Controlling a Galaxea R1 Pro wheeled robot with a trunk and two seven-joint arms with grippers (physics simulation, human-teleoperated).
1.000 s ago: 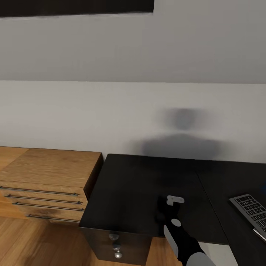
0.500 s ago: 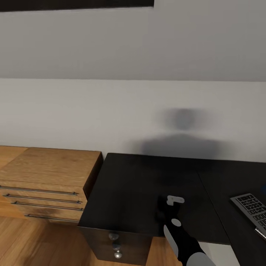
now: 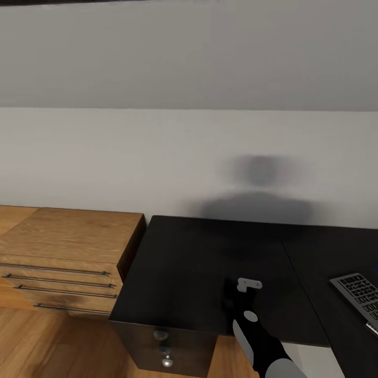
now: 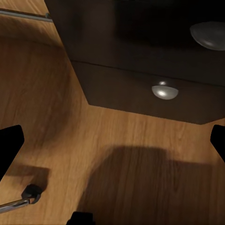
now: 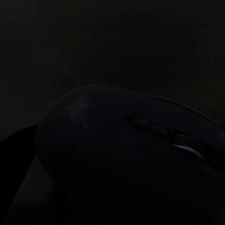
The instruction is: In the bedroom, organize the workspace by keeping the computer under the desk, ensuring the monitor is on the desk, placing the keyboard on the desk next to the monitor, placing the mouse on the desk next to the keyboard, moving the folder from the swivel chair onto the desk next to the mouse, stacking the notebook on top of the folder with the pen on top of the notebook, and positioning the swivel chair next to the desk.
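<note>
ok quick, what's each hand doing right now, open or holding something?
Left hand: open, holding nothing.
Right hand: closed on the mouse, over the desk.

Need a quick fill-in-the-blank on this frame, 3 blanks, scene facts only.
1. The right gripper hovers over the glossy ____ desk top.
2. Close before the right wrist camera is a dark oval computer ____, scroll wheel visible.
3. Beside the desk stands a light wooden chest with long ____ handles.

Missing words: black; mouse; bar
</note>
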